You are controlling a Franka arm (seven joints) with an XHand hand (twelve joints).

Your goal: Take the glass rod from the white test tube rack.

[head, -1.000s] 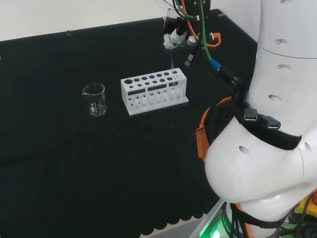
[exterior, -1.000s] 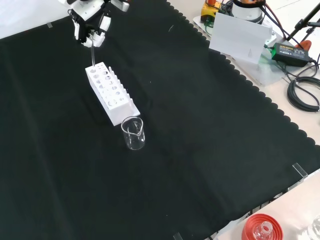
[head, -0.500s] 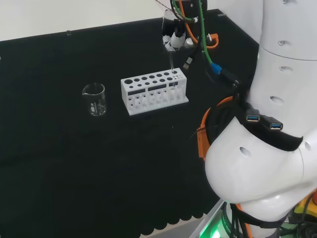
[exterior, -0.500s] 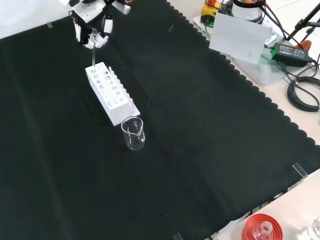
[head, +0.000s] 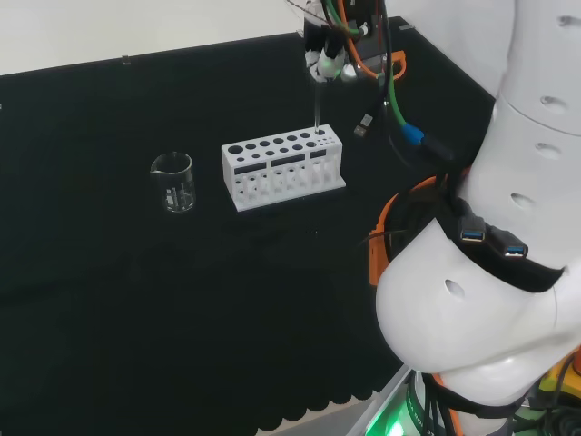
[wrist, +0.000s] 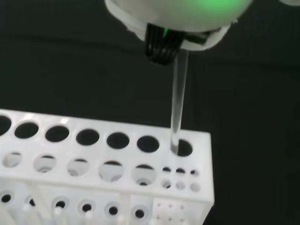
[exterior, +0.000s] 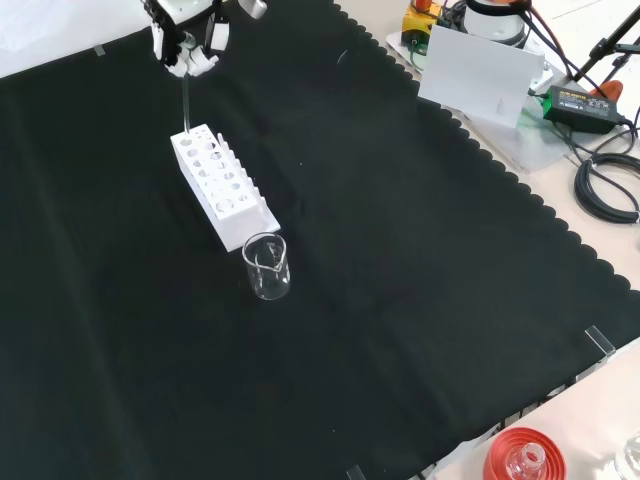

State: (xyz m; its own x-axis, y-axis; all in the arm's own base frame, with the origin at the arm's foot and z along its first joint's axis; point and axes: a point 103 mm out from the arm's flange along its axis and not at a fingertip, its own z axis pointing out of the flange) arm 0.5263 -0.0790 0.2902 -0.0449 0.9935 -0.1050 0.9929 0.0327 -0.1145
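Fingers: the hand (exterior: 187, 48) sits above the far end of the rack, and its fingers (head: 324, 65) are pinched round the top of the glass rod.
Glass rod: the glass rod (wrist: 178, 101) hangs upright from that pinch; in the wrist view its lower end is still down in the end hole of the rack's top row, so it is not yet free.
Rack: the white test tube rack (head: 282, 167) stands on the table's black cloth (exterior: 400, 260), its other large holes looking empty from the wrist view.
Beaker: a clear beaker (exterior: 266, 266) stands just off the rack's near end in the front view, to its left in the head view, apart from the hand.
Step in hand: I judge this to be the lift-out, with the grasp made and the rod partly raised.
Next move: it seems to call for a straight upward pull, keeping the rod vertical until its tip clears the hole, before any sideways travel.
Risk: a tilt or early sideways move could lever the rod against the hole's rim or tip the rack.
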